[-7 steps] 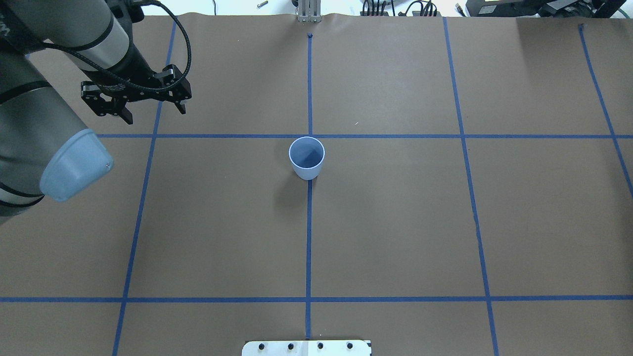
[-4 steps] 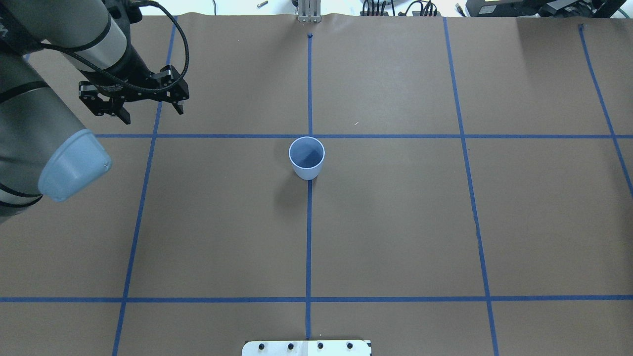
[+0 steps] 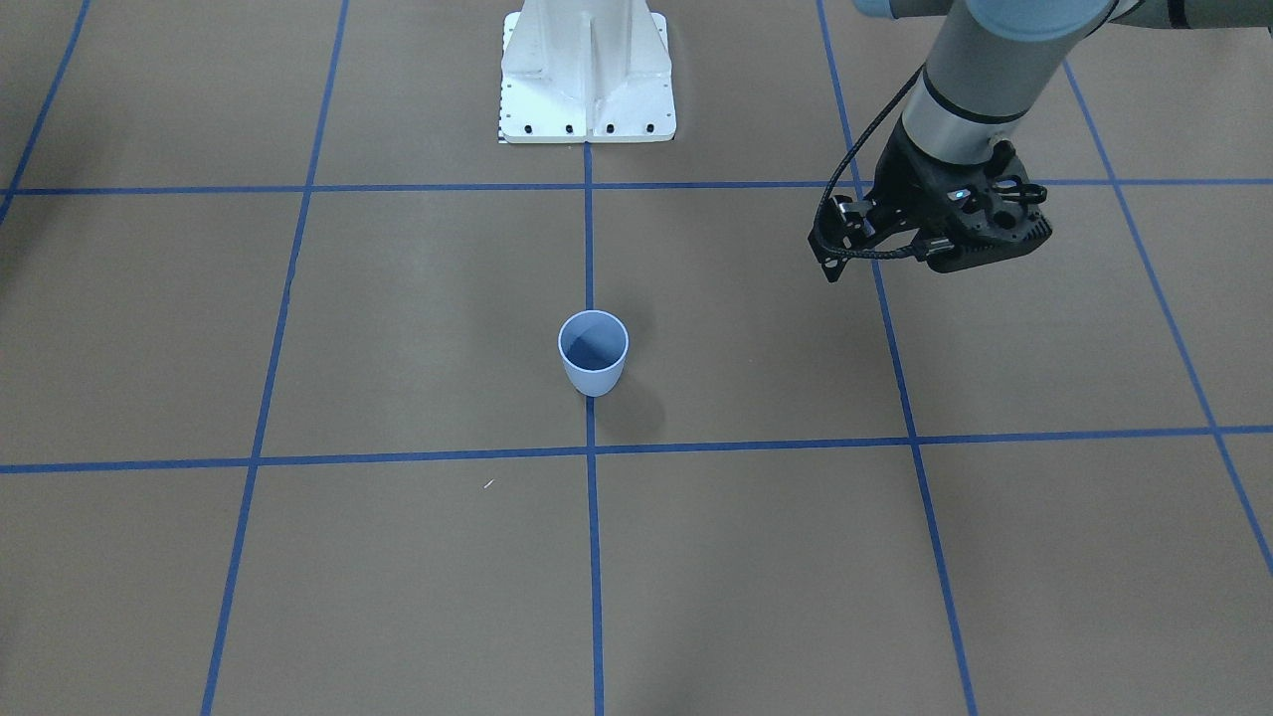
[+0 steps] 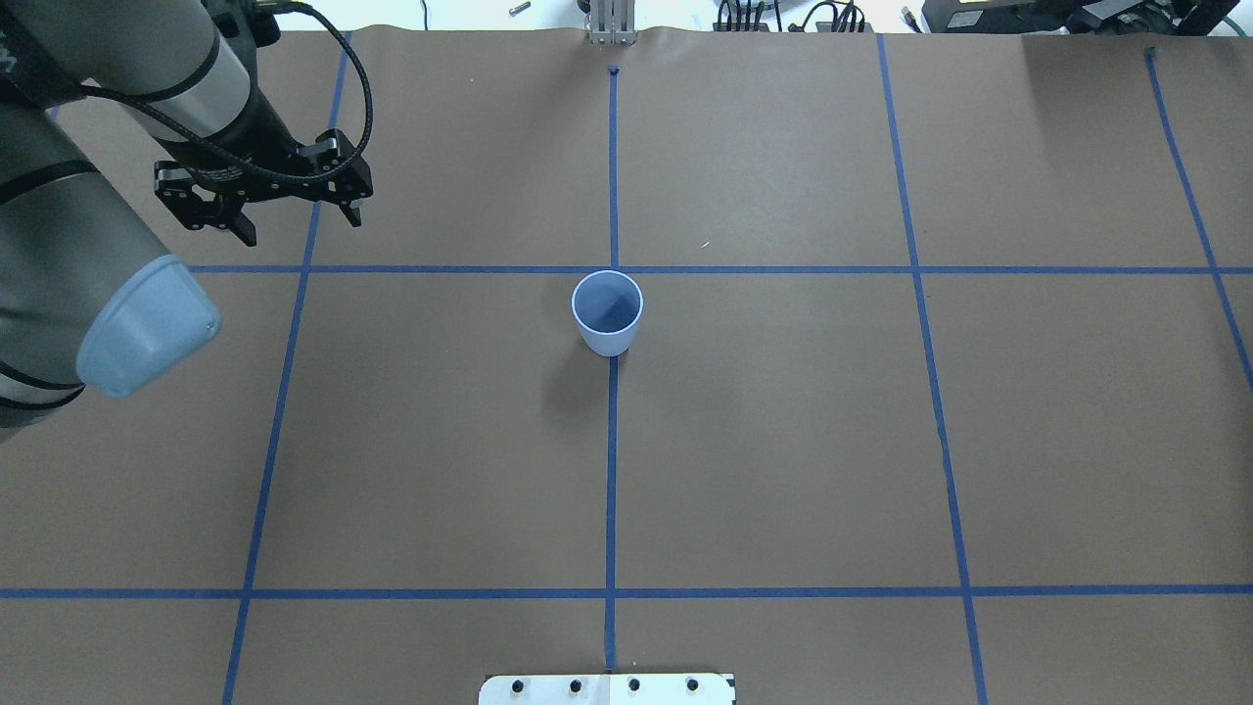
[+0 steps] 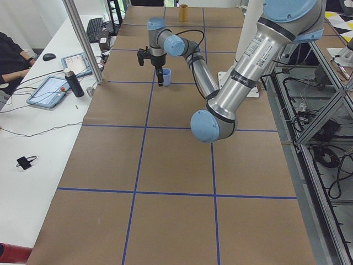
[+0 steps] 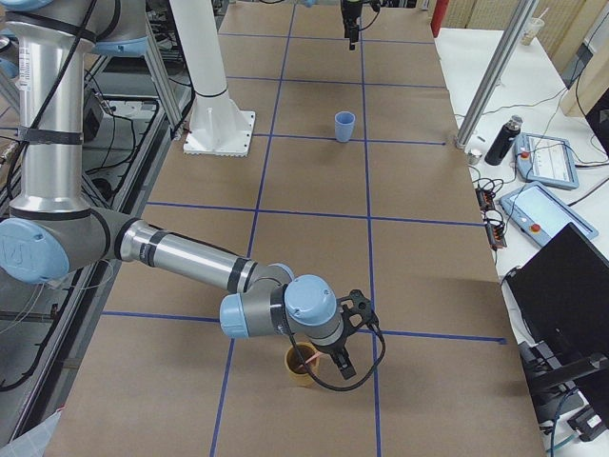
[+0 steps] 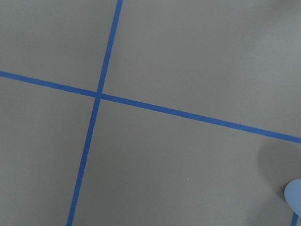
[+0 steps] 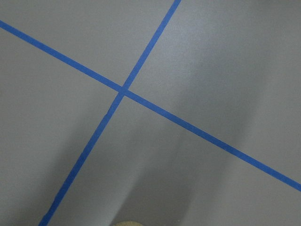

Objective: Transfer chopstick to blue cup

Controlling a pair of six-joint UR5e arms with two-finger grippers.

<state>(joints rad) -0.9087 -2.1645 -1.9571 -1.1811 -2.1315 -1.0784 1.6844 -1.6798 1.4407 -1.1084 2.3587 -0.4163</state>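
Note:
The blue cup (image 4: 607,313) stands upright at the table's middle on a blue tape line, also in the front view (image 3: 594,353) and as a sliver in the left wrist view (image 7: 294,195). My left gripper (image 4: 299,223) hovers open and empty, to the cup's left and a little beyond it. At the table's right end, a tan cup (image 6: 304,362) holds the chopstick (image 6: 306,359), seen as a pinkish-red end. My right gripper (image 6: 325,364) is low beside that tan cup; it is open.
Blue tape lines grid the brown paper (image 4: 783,441). The white robot base (image 3: 587,75) stands at the near edge. A side bench carries tablets (image 6: 547,157) and a dark bottle (image 6: 501,140). A person (image 5: 11,61) sits at that bench.
The left gripper has drifted slightly left and away from the cup, staying open. The cup has not moved.

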